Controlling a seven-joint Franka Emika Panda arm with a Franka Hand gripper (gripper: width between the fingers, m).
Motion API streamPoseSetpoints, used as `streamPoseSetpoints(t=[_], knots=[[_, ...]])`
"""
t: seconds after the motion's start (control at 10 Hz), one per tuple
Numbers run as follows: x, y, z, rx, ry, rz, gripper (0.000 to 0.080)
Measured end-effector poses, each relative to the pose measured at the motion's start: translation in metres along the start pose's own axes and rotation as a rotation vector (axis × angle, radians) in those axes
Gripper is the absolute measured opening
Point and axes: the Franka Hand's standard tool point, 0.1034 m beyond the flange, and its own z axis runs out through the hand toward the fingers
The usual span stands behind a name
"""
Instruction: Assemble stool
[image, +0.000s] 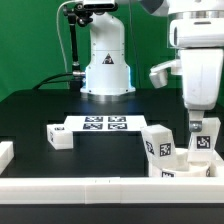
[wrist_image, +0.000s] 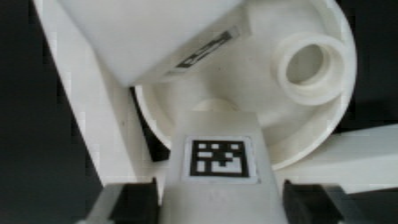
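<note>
My gripper (image: 198, 126) hangs at the exterior view's right, shut on a short white stool leg (image: 202, 142) with a black-and-white tag. In the wrist view the leg (wrist_image: 217, 158) sits between the two dark fingers (wrist_image: 153, 205), tag facing the camera. Just beyond it is the round white seat (wrist_image: 267, 70), showing a round hole (wrist_image: 317, 65). In the exterior view the seat (image: 157, 146) rests under the held leg, close to the front rail, with tags on it. Whether the leg touches the seat I cannot tell. Another loose leg (image: 58, 137) lies at the left.
The marker board (image: 105, 124) lies flat mid-table before the robot base (image: 106, 70). A long white rail (image: 90, 190) runs along the front edge, and a rail end (image: 6, 152) shows at the left. The tabletop is black.
</note>
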Motion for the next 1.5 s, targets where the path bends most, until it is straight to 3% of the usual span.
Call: streamPoseSetpoints(t=[1.5], knots=[[0.0009,-0.0031,0.0033,0.038,0.039,1.156,0.0334]])
